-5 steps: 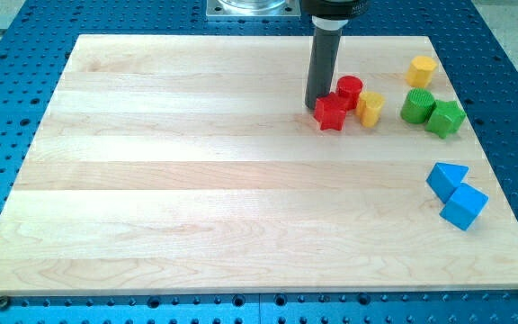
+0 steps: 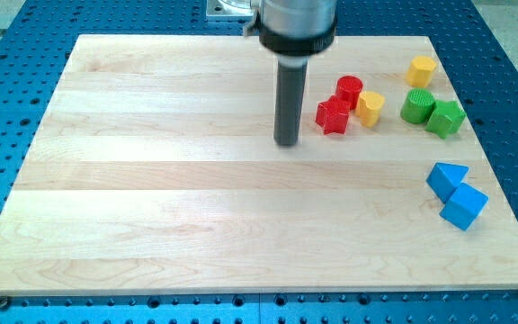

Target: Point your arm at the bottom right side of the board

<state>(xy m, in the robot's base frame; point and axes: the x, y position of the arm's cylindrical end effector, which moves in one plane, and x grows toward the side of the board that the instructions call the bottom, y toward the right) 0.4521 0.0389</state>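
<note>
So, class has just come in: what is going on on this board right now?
A robot arm with a dark rod stands over a wooden board. My tip rests on bare wood, left of the red star block and touching no block. It points near the board's middle, not yet at the bottom right. The two blue blocks lie towards that side, and the red cylinder, yellow and green blocks sit at the top right.

The rod's tip (image 2: 286,142) rests on the wooden desk (image 2: 151,198) near its middle, just to the view's left of the red star block (image 2: 332,116), apart from it. Behind that block sit a red cylinder (image 2: 349,90) and a yellow heart-shaped block, with a yellow block (image 2: 421,70) and two green blocks (image 2: 417,105) (image 2: 445,118) farther toward the view's right. Two blue blocks, a triangular one (image 2: 445,178) and a cube (image 2: 464,207), touch each other near the desk's right edge, well apart from the tip.
</note>
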